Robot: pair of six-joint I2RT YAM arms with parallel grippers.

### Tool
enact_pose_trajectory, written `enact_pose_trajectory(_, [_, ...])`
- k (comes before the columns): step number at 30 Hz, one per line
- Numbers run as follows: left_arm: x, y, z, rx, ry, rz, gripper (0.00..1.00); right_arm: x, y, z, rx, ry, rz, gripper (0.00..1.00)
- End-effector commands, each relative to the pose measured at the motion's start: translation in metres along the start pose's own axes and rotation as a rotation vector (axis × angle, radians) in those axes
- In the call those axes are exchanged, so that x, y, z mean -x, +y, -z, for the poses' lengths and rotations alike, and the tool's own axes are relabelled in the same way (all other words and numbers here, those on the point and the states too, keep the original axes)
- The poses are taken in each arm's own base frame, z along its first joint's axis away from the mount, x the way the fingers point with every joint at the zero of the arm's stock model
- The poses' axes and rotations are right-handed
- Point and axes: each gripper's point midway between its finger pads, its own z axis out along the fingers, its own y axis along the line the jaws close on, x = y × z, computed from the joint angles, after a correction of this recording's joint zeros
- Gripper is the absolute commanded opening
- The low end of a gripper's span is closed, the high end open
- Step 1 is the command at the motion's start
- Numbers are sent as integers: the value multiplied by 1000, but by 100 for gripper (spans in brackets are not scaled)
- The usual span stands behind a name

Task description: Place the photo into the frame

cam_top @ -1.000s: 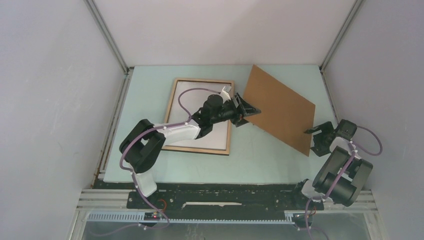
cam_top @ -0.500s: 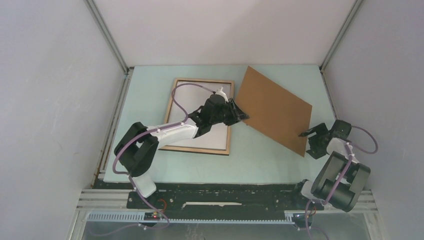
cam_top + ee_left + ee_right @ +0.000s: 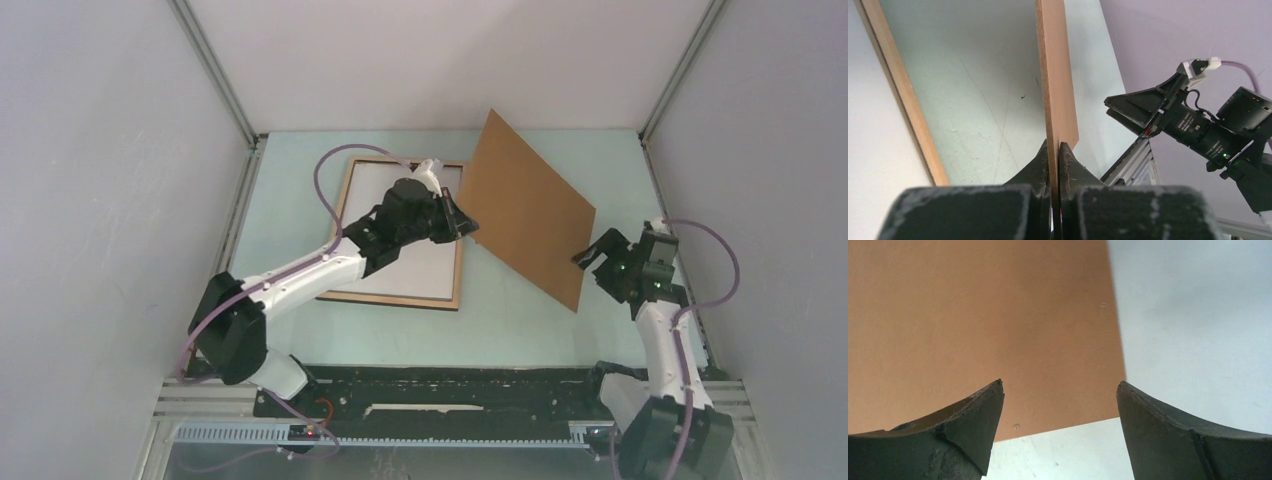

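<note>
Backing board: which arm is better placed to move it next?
Left, probably. The left gripper is shut on the backing board's edge beside the frame, so it can move it at once. The right gripper is open close to the board's right edge and holds nothing.

backing board (image 3: 527, 212) looked matt brown, perhaps fibreboard | frame (image 3: 400, 299) rim looked smooth light wood | table (image 3: 520, 322) looked matt, faintly scuffed
</note>
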Motion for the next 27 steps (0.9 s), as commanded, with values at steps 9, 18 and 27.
enact_pose_trajectory(9, [36,-51,102,-139,-76,-322,0,-19,121,76,365,-54,373,93])
enact_pose_trajectory(18, [45,-75,184,-223,-137,-473,0,-26,184,111,648,12,446,94])
enact_pose_trajectory(27, [39,-60,206,-159,-111,-558,0,-24,215,99,796,40,563,95])
